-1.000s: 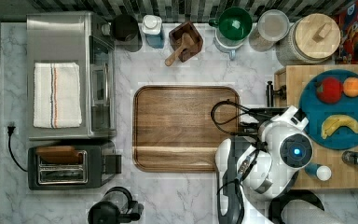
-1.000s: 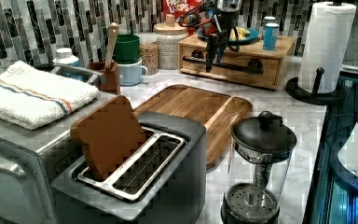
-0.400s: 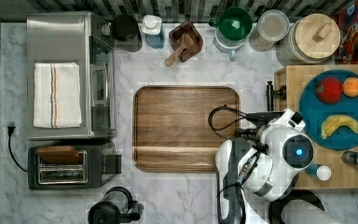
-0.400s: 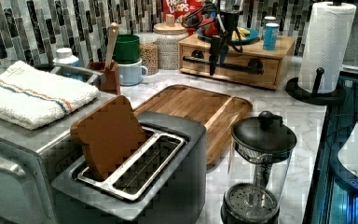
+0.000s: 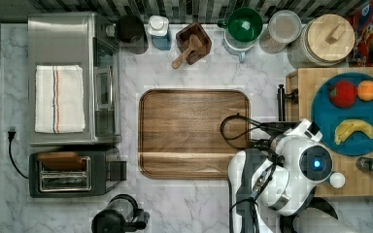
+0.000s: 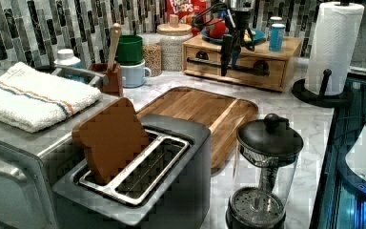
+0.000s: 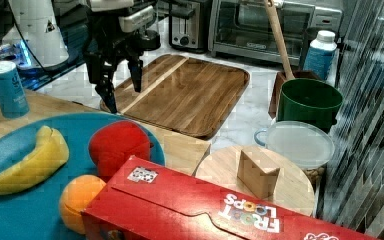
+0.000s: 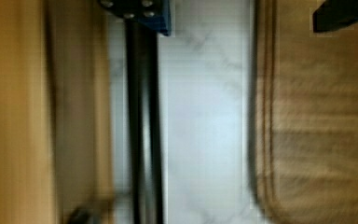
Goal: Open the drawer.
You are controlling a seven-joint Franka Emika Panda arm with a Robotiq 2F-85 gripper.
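The gripper (image 6: 229, 51), its fingers (image 7: 107, 95) spread apart, hangs right in front of the drawer (image 6: 240, 64), beside its black bar handle (image 6: 238, 66).

Even, bright overhead light washes the marble countertop (image 5: 184, 204) in the top view, shadows soft and short. The wrist view is heavily blurred, the black drawer handle (image 8: 142, 126) below the gripper smeared. Blocky compression artefacts speckle the left and right views; blue glow near the arm's base.
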